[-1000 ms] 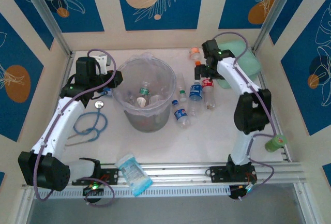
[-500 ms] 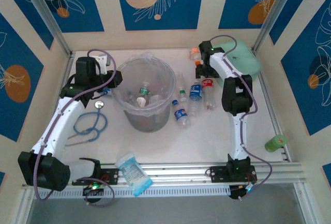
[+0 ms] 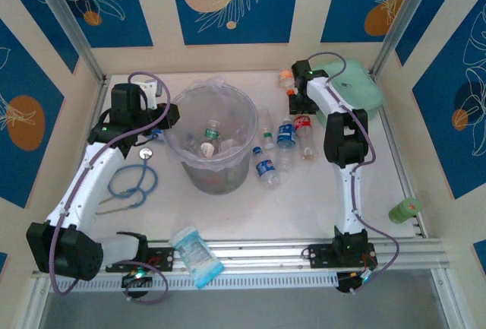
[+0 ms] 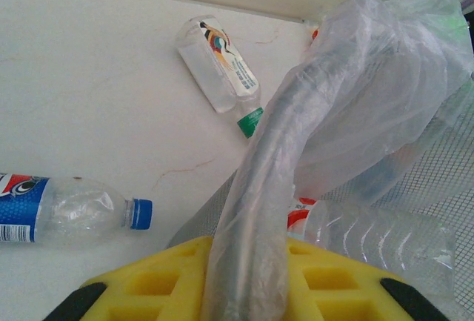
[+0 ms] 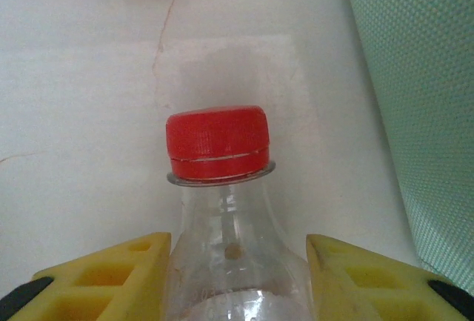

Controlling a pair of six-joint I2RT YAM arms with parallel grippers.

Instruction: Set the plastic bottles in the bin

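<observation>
The bin (image 3: 217, 178) stands left of centre, with a few plastic bottles (image 3: 212, 136) lying inside it. My left gripper (image 3: 170, 115) is shut on its bag-covered rim (image 4: 255, 195). Several more bottles lie to the right of the bin: one with a red label (image 3: 305, 134), two with blue labels (image 3: 286, 133) (image 3: 265, 168) and a green-capped one (image 3: 267, 138). An orange-capped bottle (image 3: 285, 78) lies by the back wall. My right gripper (image 3: 298, 106) has its yellow fingers (image 5: 111, 276) against both sides of the red-capped bottle (image 5: 222, 224), which lies on the table.
A mint-green case (image 3: 353, 90) sits at the back right, close to the right gripper. A blue stethoscope (image 3: 134, 180) lies left of the bin. A blue-and-white packet (image 3: 197, 254) rests on the front rail. A green object (image 3: 405, 209) lies at the right edge.
The right arm's elbow has swung inward and its jaws have closed in around the red-capped bottle's shoulder. The left arm and the bin have not moved.
</observation>
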